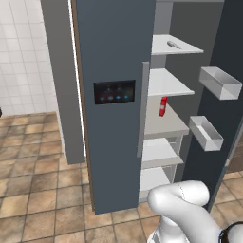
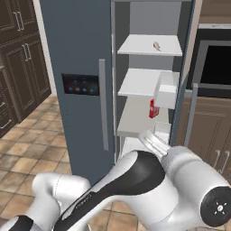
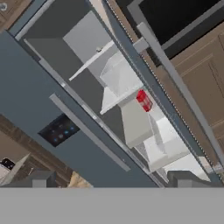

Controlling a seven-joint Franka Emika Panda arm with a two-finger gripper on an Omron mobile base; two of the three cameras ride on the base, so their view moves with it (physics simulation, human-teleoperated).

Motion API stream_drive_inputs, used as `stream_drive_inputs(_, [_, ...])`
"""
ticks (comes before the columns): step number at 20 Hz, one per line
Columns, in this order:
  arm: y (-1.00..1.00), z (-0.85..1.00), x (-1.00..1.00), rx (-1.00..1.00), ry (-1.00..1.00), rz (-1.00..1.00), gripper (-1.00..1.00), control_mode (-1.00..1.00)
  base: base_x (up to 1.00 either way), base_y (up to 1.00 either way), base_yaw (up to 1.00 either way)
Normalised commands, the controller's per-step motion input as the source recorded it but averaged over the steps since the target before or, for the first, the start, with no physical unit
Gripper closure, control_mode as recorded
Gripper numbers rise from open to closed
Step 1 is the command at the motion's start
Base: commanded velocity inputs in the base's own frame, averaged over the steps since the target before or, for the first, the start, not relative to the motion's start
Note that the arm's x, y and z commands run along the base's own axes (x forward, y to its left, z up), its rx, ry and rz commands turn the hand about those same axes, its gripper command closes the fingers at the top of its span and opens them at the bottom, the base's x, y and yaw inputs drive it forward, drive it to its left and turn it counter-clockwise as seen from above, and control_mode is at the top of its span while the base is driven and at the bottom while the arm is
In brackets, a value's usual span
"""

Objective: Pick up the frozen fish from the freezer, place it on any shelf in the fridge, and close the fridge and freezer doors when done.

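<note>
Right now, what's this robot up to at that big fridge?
The robot stands before the blue-grey fridge unit, holding nothing. The door with the lit panel looks shut; the plain door is swung open. A small silvery fish lies on the top shelf and a red bottle stands lower down. The hand is back from the shelves, its fingers apart.

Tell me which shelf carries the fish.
The top shelf of the open compartment: the frozen fish lies on it. The red bottle stands two shelves lower.
</note>
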Motion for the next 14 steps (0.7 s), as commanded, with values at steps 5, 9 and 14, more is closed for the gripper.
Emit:
stream_drive_inputs(5, [-0.79,-0.14,0.24,0.08,-0.01,0.16,-1.0,-1.0,0.0,0.0,0.0])
stream_drive_inputs(9, [-0.27,-0.44,0.97,0.0,0.0,0.0,-1.0,-1.0,0.0,0.0,0.0])
stream_drive_inputs(14, [-0.29,-0.39,0.85,0.0,0.0,0.0,-1.0,-1.0,0.0,0.0,0.0])
